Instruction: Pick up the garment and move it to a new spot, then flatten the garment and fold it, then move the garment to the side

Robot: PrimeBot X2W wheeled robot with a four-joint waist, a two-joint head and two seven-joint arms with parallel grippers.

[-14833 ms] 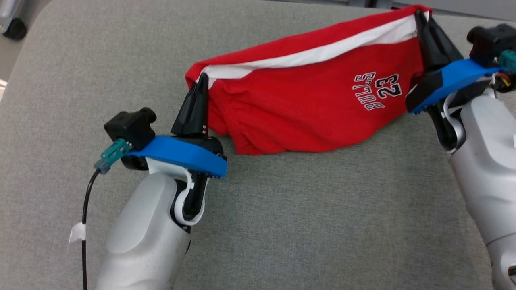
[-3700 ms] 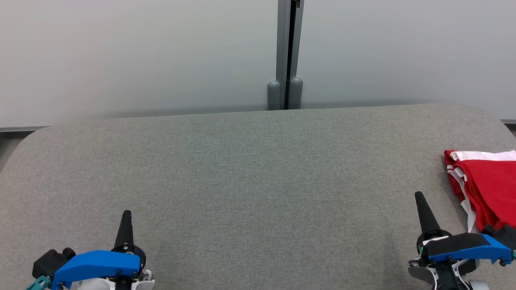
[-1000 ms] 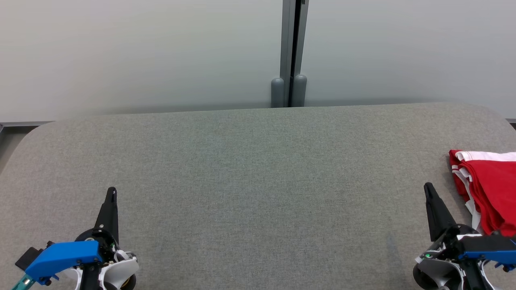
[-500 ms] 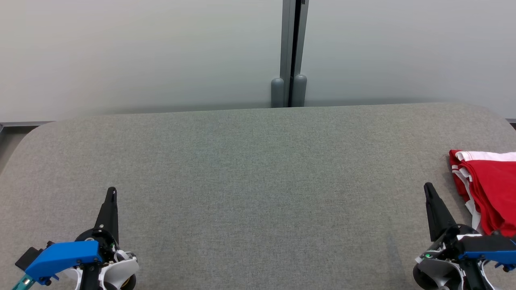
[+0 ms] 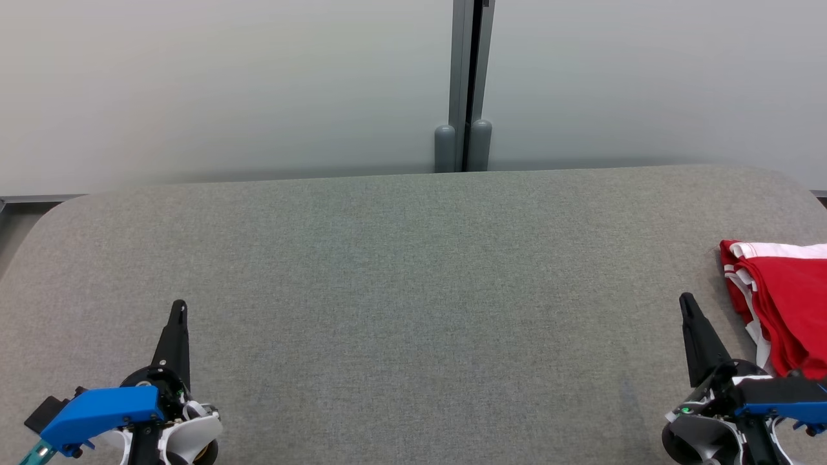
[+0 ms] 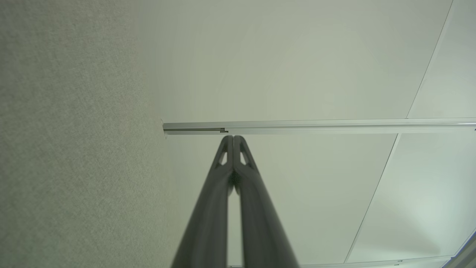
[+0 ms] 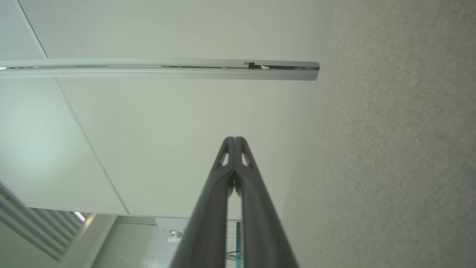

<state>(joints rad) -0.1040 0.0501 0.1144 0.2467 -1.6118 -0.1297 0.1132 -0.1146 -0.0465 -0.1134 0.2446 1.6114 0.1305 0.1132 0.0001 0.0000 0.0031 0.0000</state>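
The folded red garment (image 5: 785,303) with white trim lies at the right edge of the grey padded table (image 5: 413,271), partly cut off by the head view's border. My right gripper (image 5: 687,302) rests at the lower right, just left of the garment and apart from it, shut and empty. At the lower left my left gripper (image 5: 179,307) is shut too, with nothing in it. In the left wrist view the left gripper (image 6: 233,138) has its fingers pressed together. The right wrist view shows the right gripper (image 7: 234,139) closed the same way.
A pale partition wall (image 5: 226,84) with a grey vertical post (image 5: 466,84) stands behind the table's far edge. The table's rounded left corner (image 5: 45,219) drops to the floor. Both wrist views look along the table surface toward the wall panels.
Over the last second nothing has moved. Much earlier both grippers held the red garment stretched between them; it has since been let go at the right and the arms drew back.
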